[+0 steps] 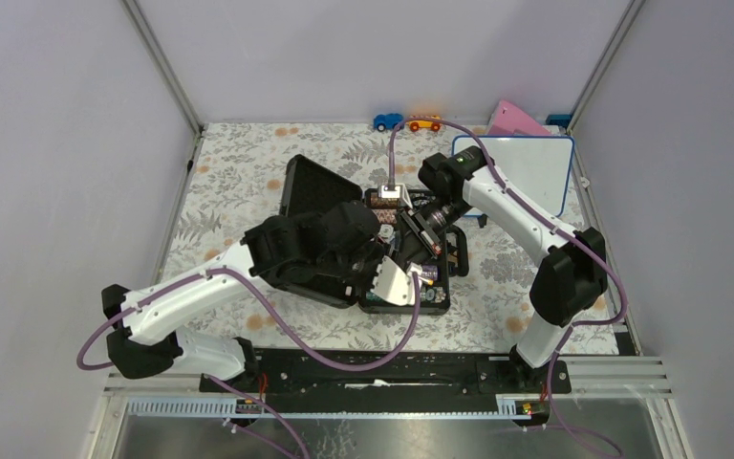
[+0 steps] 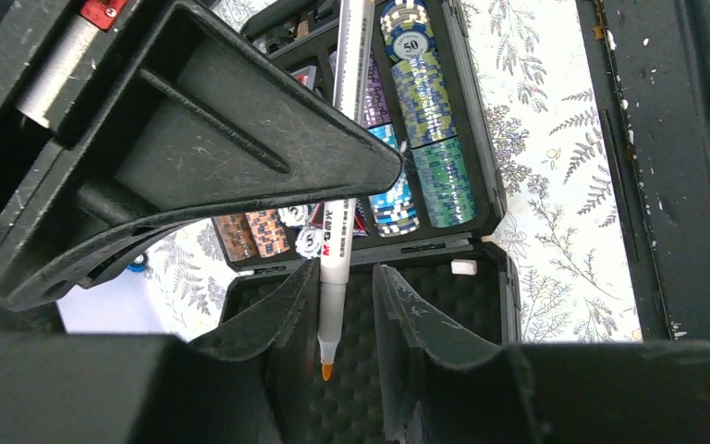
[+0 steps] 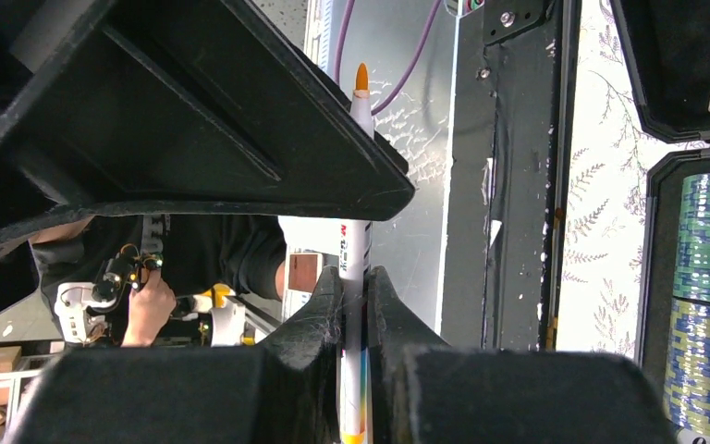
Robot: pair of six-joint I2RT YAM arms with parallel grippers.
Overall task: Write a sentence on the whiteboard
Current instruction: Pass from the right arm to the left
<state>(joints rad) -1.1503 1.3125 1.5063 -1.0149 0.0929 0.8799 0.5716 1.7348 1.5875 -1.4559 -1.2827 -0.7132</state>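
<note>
Still unmarked as far as can be seen, the whiteboard (image 1: 535, 167) stands at the surface's far right corner. The right end effector (image 3: 355, 296) pinches the uncapped marker (image 3: 353, 250), labelled "M&G". The left end effector (image 2: 344, 277) is spread around its orange-tipped end. Releasing early would likely drop it among the chips (image 2: 405, 55), one reading "50".

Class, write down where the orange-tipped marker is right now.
The marker is clamped in the right gripper, mid-table above the open chip case, its orange tip between the open jaws of the left gripper.
</note>
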